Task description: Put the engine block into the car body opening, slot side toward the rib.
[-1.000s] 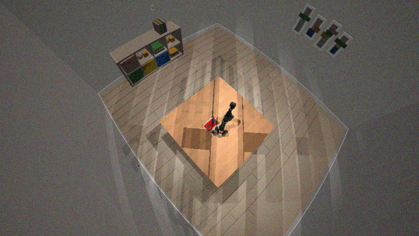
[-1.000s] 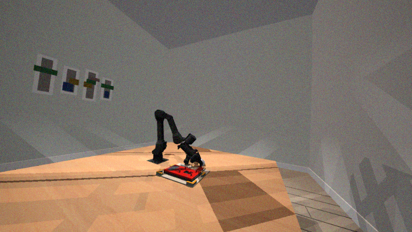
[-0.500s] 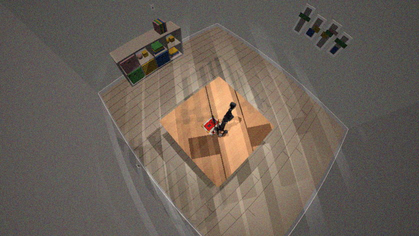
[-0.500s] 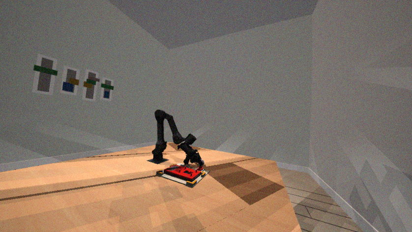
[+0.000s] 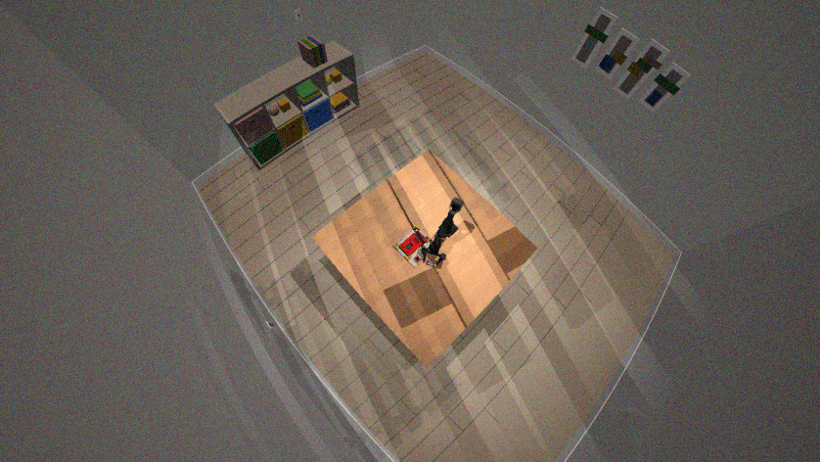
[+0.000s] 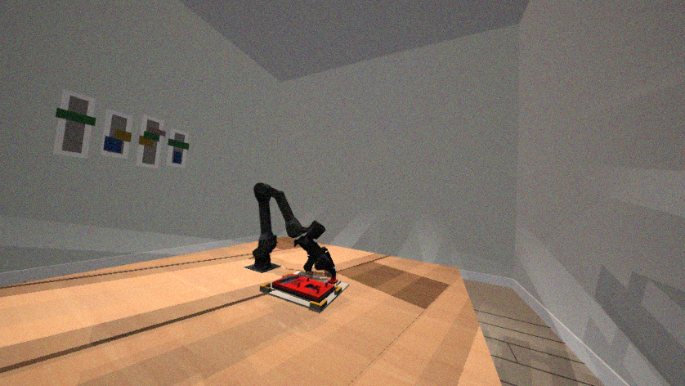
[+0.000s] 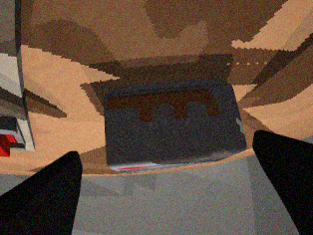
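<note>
The engine block (image 7: pixel 171 120), a dark grey box with brown notches along its far top edge, lies just ahead of the claw (image 7: pixel 161 189), centred between the two black fingers but not touched by them. It sits on the wooden tabletop, with the grey room background past the table's edge. The claw is spread wide and grips nothing. The red car body (image 6: pixel 306 286) lies just beside the claw.

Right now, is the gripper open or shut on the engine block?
Open. In the wrist view the two dark fingers stand far apart at the frame's lower corners, and the engine block lies beyond them with nothing clamping it.
</note>
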Motion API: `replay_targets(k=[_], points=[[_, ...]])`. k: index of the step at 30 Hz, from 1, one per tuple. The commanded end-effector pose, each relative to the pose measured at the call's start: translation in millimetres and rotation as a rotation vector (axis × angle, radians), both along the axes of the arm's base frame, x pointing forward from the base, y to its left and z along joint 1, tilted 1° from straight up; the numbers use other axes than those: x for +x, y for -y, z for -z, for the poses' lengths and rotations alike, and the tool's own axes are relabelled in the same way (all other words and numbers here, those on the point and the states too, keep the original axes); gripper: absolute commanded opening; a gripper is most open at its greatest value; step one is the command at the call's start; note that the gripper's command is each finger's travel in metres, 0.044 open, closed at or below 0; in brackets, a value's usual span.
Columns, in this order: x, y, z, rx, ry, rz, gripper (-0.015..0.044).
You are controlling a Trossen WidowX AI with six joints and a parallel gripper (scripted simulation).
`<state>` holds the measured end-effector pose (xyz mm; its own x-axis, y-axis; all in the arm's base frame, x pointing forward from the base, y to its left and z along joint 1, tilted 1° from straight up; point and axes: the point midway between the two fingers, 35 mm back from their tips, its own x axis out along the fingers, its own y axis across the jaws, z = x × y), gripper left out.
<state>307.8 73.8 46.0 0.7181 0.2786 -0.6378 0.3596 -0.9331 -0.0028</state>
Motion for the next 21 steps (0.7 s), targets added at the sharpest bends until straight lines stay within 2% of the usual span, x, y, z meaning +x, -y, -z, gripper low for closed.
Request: replay_targets(k=[1,7,21], points=[[-8.3,3.8,-12.1,0.000,0.006,-0.002,0.0440],[-22.1,9.1,-26.5,0.000,0.004,-0.002,0.0440],[-19.4,8.3,-24.9,0.001,0.006,0.001,0.0440]])
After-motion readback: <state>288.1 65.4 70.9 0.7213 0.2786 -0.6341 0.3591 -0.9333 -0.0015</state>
